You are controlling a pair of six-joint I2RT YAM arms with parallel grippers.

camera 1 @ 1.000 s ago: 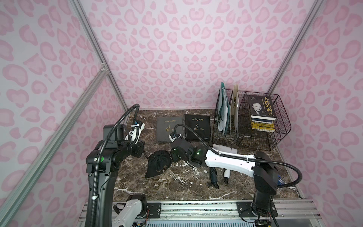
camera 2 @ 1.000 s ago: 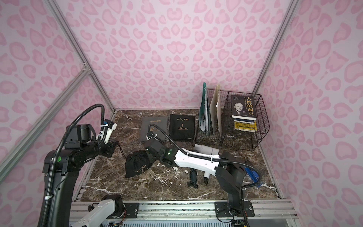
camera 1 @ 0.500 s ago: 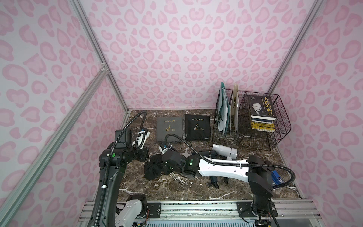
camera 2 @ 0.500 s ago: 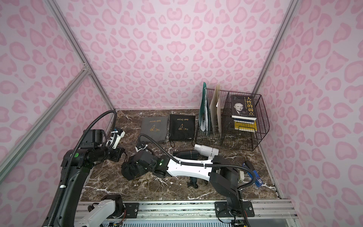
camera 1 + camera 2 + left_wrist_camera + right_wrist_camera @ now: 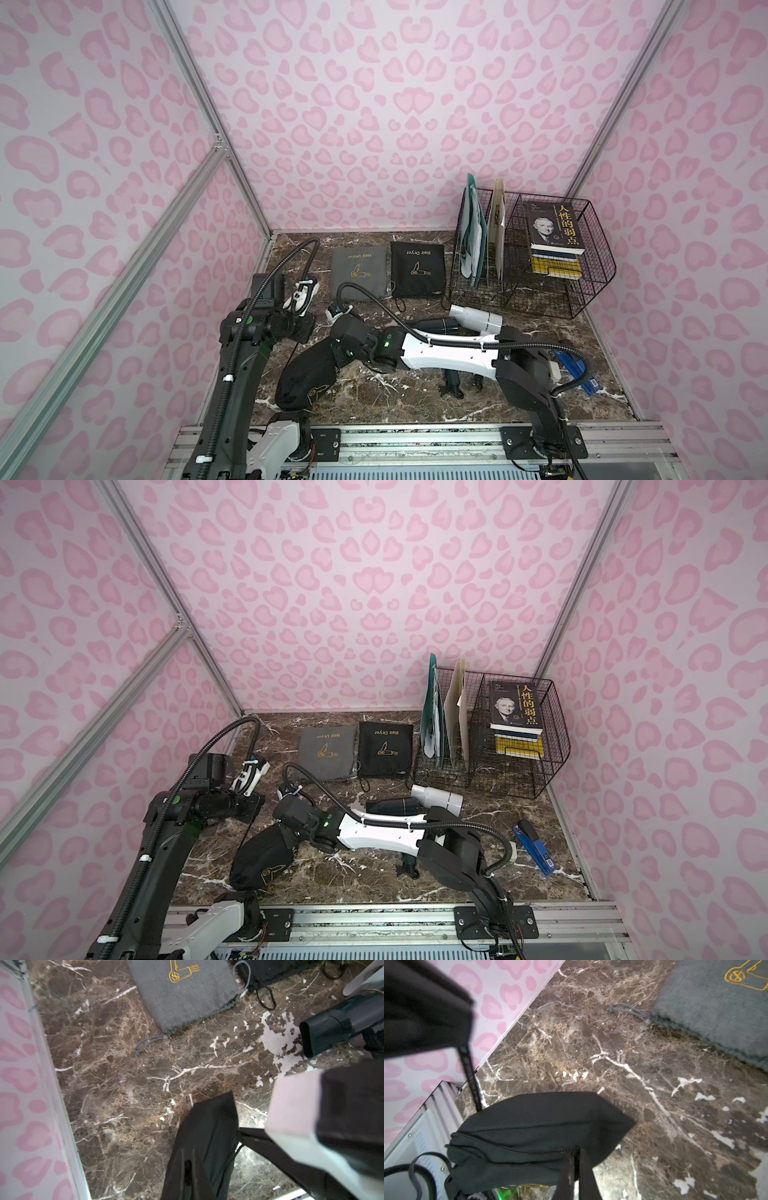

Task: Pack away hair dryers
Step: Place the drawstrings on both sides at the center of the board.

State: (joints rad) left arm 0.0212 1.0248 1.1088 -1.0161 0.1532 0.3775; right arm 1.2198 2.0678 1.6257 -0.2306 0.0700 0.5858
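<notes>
The pouch [image 5: 307,374] has swung down to the front-left, and both arms have followed it. The left gripper [image 5: 188,1167] is holding its cord and the right gripper [image 5: 576,1153] is clamped on one end of it, and it hangs slanting below them. The white dryer [image 5: 476,319] and dark dryer [image 5: 436,325] lie crosswise behind the right forearm, nearer that arm.

I am getting both top views from high above the front rail [image 5: 415,441], tilting steeply down over the whole desk [image 5: 407,395]; they are sharing nearly everything. The left wrist camera is looking down from close range at the grey pouch [image 5: 187,997], bulging black pouch [image 5: 209,1136] and dark hair dryer [image 5: 332,1026]. The right wrist camera is sitting closer, sharing both pouches.
</notes>
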